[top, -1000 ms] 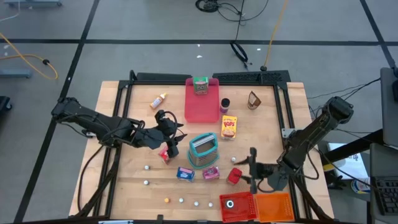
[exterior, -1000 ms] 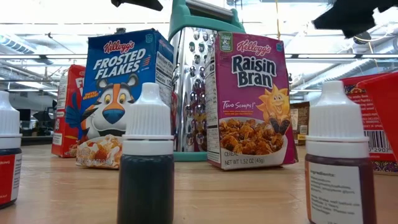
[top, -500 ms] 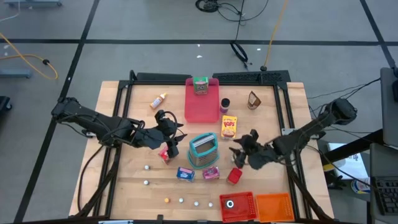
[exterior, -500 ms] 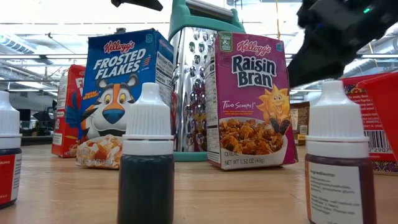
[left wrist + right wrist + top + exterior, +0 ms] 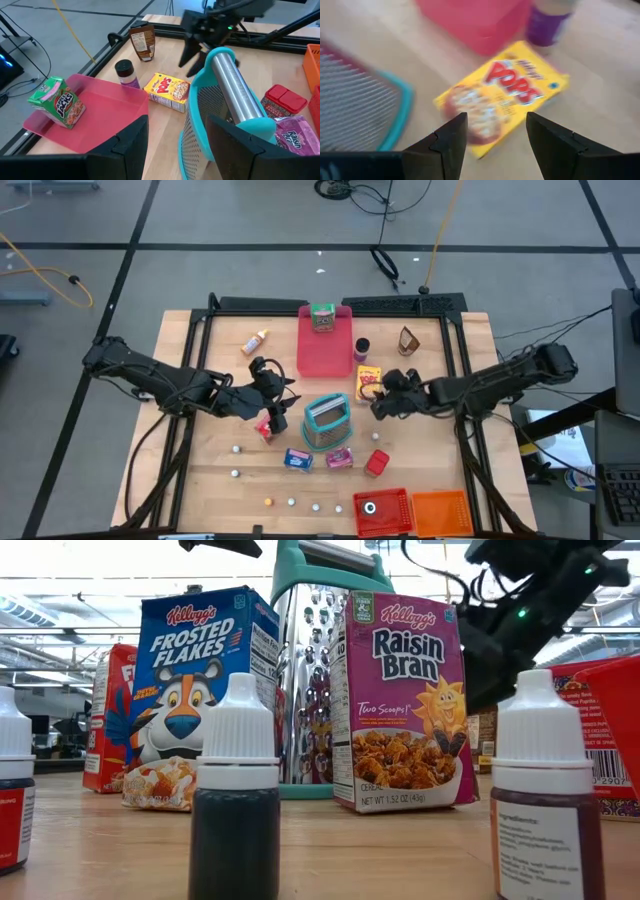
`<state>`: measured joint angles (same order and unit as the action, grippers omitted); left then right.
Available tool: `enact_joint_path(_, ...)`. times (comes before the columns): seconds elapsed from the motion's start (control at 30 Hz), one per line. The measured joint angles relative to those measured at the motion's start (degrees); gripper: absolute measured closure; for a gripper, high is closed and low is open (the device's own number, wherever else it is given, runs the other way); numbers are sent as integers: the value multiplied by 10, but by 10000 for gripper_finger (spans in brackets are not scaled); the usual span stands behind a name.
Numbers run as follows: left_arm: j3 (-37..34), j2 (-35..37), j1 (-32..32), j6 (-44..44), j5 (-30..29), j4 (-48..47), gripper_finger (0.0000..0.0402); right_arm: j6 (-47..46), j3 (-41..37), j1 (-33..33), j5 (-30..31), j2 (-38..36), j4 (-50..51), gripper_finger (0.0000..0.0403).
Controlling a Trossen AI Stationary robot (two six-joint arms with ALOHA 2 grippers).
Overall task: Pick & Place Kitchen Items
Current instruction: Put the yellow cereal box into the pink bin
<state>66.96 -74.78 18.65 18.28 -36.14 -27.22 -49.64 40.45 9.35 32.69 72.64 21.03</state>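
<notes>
A yellow Pops box (image 5: 369, 383) lies flat on the table just right of the pink tray (image 5: 322, 358). My right gripper (image 5: 383, 397) hangs open just above and to the right of it, and the box (image 5: 505, 97) fills the right wrist view past the fingers. The teal grater (image 5: 326, 421) stands upright at the middle. My left gripper (image 5: 276, 396) is open in the air to its left, with nothing between its fingers (image 5: 125, 150). A green cereal box (image 5: 56, 99) stands on the tray.
A dark jar (image 5: 361, 347) and a brown packet (image 5: 407, 340) stand behind the Pops box. Blue (image 5: 297, 459), pink (image 5: 340, 458) and red (image 5: 376, 464) packets lie in front of the grater. Red (image 5: 383, 511) and orange (image 5: 440, 513) bins sit at the near right edge.
My right gripper has swung from beside the red bin at the near right toward the far edge and the table's middle, ending over the Pops box. It has rolled and tipped on the way. Its fingers stay apart.
</notes>
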Motion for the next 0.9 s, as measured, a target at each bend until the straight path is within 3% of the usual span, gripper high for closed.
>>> enact_joint_path(0.53, 0, 0, 0, 0, 0, 0, 202, -8, -3, -146, -130, 0, 5, 209)
enact_joint_path(0.9, 0, 0, 0, -1, 0, -1, 202, -24, -115, -215, -210, -4, -172, 209)
